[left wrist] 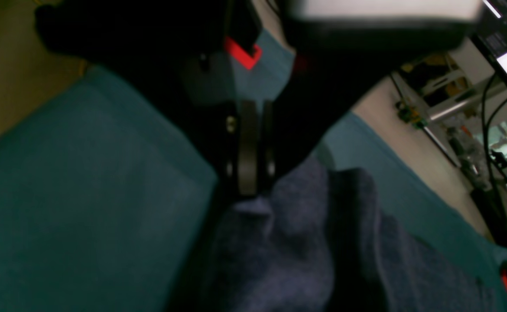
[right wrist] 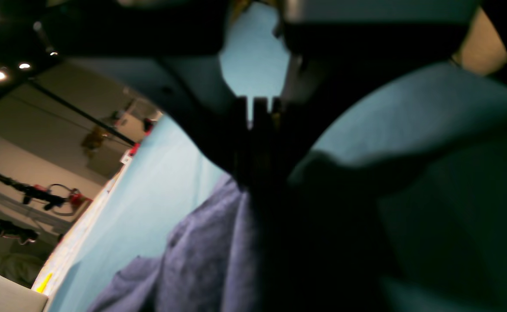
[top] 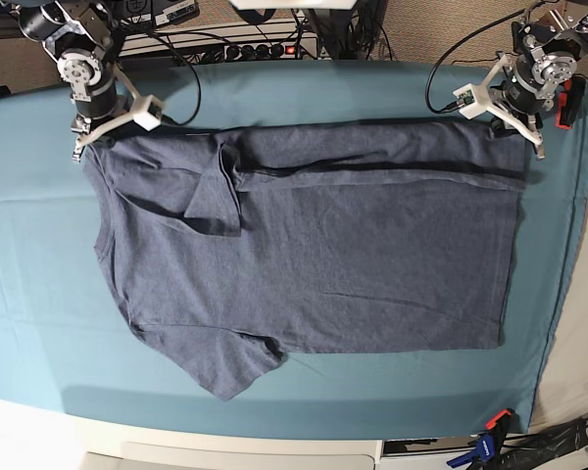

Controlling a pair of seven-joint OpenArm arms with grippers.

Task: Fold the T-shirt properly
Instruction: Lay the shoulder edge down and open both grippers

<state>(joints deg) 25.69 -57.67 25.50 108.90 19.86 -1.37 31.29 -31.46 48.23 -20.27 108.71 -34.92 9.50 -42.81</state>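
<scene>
L gripper (left wrist: 250, 190) on T-shirt (top: 314, 255) | R gripper (right wrist: 255, 173) same | tips dark, blurred

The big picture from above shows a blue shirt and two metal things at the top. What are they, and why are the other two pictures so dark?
Those metal things are a robot's two arms. Each ends in a gripper, a hand with two fingers.

The picture from above looks down on a table under a teal cloth. The T-shirt lies spread on it, with its top edge folded over a little.

The dark pictures come from small cameras on the robot's wrists, so close that the grippers fill them. In one, the left gripper is pinched shut on the T-shirt. In the other, the right gripper is pinched shut on it too.

From above, the left gripper holds the shirt's top right corner, and the right gripper its top left corner.
</scene>
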